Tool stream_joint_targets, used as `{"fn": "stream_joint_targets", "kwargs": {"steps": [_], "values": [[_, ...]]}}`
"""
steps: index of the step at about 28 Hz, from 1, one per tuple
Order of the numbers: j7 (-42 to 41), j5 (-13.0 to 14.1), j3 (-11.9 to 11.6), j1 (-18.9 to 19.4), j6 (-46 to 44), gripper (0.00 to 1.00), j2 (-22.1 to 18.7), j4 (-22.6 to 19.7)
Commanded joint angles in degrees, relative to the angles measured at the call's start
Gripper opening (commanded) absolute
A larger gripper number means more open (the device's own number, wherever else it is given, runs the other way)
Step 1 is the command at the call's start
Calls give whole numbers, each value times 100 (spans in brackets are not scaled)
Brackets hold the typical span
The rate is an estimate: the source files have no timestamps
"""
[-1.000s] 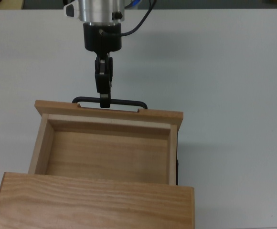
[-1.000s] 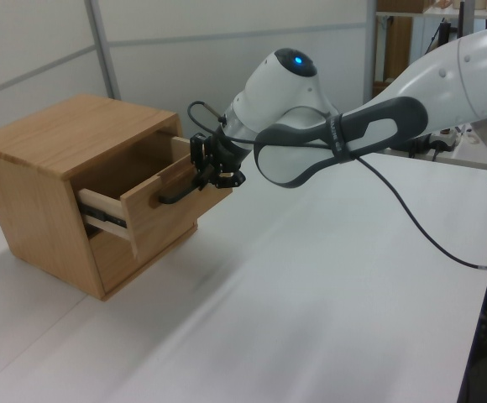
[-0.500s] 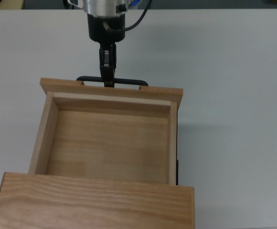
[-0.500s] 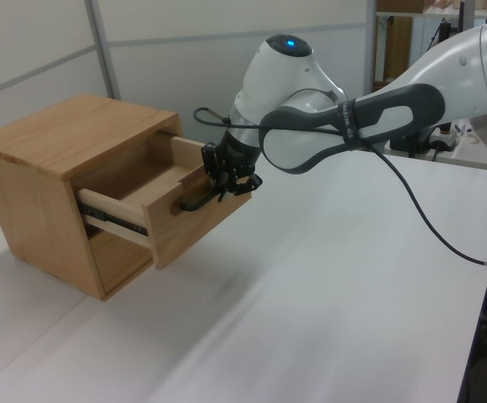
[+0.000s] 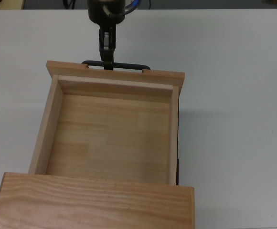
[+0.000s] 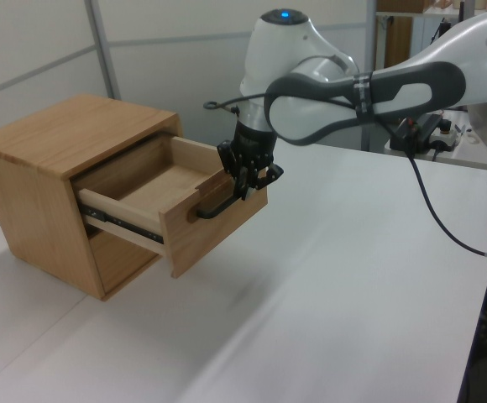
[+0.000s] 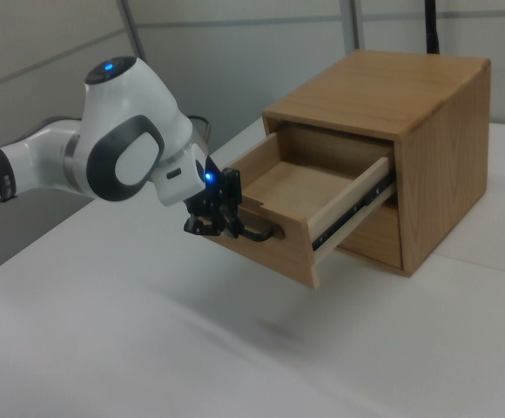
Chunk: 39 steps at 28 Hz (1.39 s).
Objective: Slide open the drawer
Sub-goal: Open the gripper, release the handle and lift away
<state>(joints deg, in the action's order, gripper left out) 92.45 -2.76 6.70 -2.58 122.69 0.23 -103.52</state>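
The drawer [image 5: 111,131] stands pulled well out of its cabinet [image 5: 93,202] on the white counter [image 5: 234,95], the claw [image 5: 108,63] pinched on its black bar handle [image 5: 124,64], which runs crosswise to the outward pull.

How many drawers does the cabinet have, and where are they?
1. The drawer sits in the upper part of the cabinet, pulled well out, with the hand at its black handle. Below it is an open recess with no drawer visible.
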Motion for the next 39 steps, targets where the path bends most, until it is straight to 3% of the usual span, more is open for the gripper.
{"fn": "stream_joint_targets", "kwargs": {"steps": [1, 7, 13, 17, 18, 22, 23, 24, 26, 27, 32, 39], "values": [[89, -32, -20, 56, -711, 0, -207, -2], [72, -32, -11, 56, -1037, 0, -313, 33], [98, -67, -2, 109, -1370, 2, -313, 393], [28, -85, -2, 118, -1686, 23, -321, 552], [-50, -128, -2, 127, -1826, 39, -321, 587], [-367, -225, 6, 162, -2003, 47, -321, 587], [-524, -252, 24, 162, -2099, 54, -321, 587], [-648, -260, 33, 162, -2161, 63, -321, 596], [-920, -252, 42, 162, -2328, 97, -321, 596], [-1043, -243, 42, 153, -2416, 100, -321, 596], [-1843, -243, 68, 162, -2601, 100, -321, 596], [-3757, -243, 59, 188, -2856, 100, -321, 648]]}}
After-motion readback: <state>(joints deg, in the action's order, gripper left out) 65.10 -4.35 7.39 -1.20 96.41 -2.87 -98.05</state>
